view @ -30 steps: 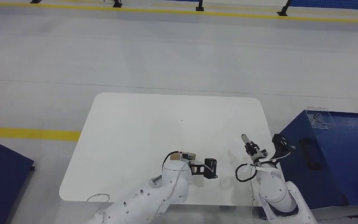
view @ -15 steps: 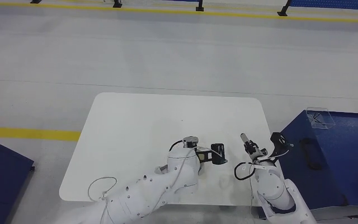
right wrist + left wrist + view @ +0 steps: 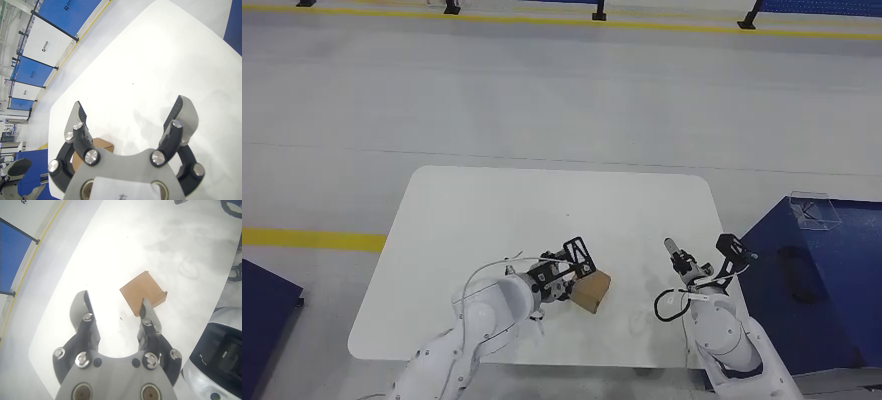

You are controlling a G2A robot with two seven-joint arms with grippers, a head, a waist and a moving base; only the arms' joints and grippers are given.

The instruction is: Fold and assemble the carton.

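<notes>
**Top view.** You see the white table [image 3: 492, 220] with the carton [image 3: 591, 290] lying on it, near the edge closest to the robot and roughly midway along that edge. The carton is a small brown box. The left gripper [image 3: 572, 262] sits just beside the carton on its left side, fingers spread. The right gripper [image 3: 698, 245] hangs over the table's right part, well apart from the carton, fingers likewise spread and nothing between them. A blue bin [image 3: 812, 270] stands just beside the table's right edge.

**Left wrist view.** Note that the left gripper [image 3: 115, 305] is wide apart and grips nothing. One fingertip overlaps the nearest edge of the carton [image 3: 141, 292], while the other is over bare table [image 3: 113, 247]. You cannot tell from here whether that fingertip touches the cardboard. The carton lies flat, its top face closed, with a small tab showing at one corner.

**Right wrist view.** Observe the right gripper [image 3: 128, 111] with its ribbed pads held wide apart over bare table [image 3: 151, 56]. The carton [image 3: 103, 144] appears behind the base of one finger, partly hidden by it and clear of both pads.
</notes>
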